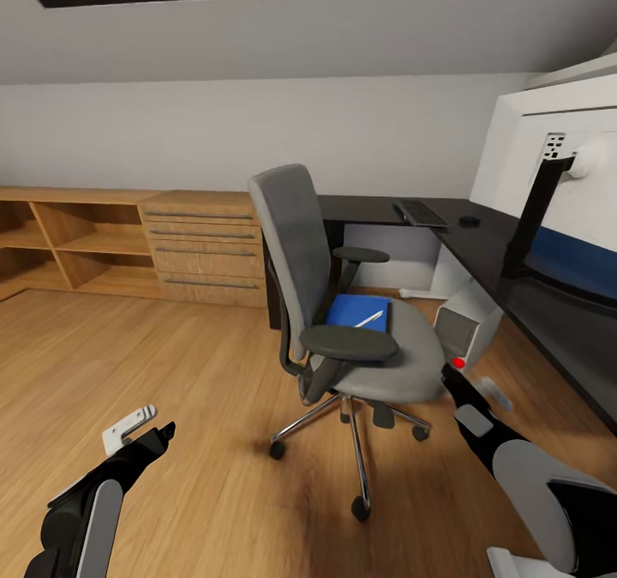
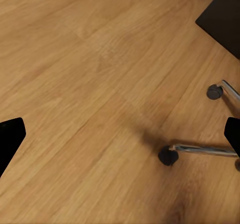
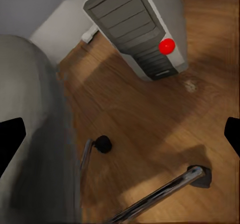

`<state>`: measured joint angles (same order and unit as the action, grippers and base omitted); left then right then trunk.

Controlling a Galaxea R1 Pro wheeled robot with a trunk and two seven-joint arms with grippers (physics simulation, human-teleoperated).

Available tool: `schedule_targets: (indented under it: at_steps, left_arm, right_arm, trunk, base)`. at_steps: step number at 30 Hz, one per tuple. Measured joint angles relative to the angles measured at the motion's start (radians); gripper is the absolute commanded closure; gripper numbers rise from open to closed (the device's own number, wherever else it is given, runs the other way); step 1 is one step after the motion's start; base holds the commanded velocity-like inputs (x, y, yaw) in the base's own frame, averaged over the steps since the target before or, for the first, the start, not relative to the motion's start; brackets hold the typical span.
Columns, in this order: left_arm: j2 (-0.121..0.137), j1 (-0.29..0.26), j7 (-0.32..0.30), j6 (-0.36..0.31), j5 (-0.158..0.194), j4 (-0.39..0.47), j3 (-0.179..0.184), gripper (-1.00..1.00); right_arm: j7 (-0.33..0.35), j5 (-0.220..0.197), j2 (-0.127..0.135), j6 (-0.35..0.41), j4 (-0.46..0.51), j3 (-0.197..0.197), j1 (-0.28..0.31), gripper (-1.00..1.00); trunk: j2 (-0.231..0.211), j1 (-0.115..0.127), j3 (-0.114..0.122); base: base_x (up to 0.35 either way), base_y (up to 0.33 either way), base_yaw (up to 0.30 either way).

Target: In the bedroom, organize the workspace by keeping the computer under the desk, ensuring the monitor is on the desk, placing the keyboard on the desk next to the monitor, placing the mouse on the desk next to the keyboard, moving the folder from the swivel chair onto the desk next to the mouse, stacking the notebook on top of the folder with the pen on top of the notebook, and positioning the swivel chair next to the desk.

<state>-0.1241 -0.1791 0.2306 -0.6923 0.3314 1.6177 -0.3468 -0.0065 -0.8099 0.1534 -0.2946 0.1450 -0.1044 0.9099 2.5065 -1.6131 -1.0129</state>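
Observation:
The swivel chair (image 1: 343, 304) stands on the wood floor in front of the black desk (image 1: 497, 248). On its grey seat lies the blue folder (image 1: 353, 310), with the white pen (image 1: 370, 319) on top. The keyboard (image 1: 420, 213) and the mouse (image 1: 469, 220) lie on the desk's far part. The monitor (image 1: 561, 166) shows its white back at the right. Under the desk stands the computer (image 1: 467, 325) (image 3: 135, 29). My left gripper (image 1: 141, 428) (image 2: 120, 134) hangs open over bare floor. My right gripper (image 1: 474, 387) (image 3: 120, 134) is open beside the seat's right edge. The notebook is out of view.
A light wooden dresser (image 1: 206, 248) and open shelves (image 1: 68, 243) line the back wall at the left. The chair's chrome legs (image 2: 205, 149) (image 3: 160, 194) and black casters (image 2: 168, 156) (image 3: 103, 144) spread low over the floor. Wide wood floor (image 1: 171, 364) lies at the left.

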Motion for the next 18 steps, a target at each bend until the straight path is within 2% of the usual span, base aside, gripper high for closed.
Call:
schedule_targets:
  at_steps: [9, 18]
  left_arm:
    - [0.001, 0.0, 0.0, 0.0, 0.0, -0.001, -0.001, -1.0]
    - [0.001, -0.001, 0.0, 0.0, 0.0, -0.001, -0.002, -1.0]
  right_arm:
    - [-0.002, -0.007, 0.012, 0.0, -0.013, -0.047, -0.001, -1.0]
    - [-0.002, -0.006, 0.017, -0.003, -0.012, -0.05, -0.001, -1.0]
  trunk:
    - [0.0, 0.0, 0.0]
    - [0.0, 0.0, 0.0]
  base:
    - [0.001, 0.0, 0.0]
    - [0.0, 0.0, 0.0]
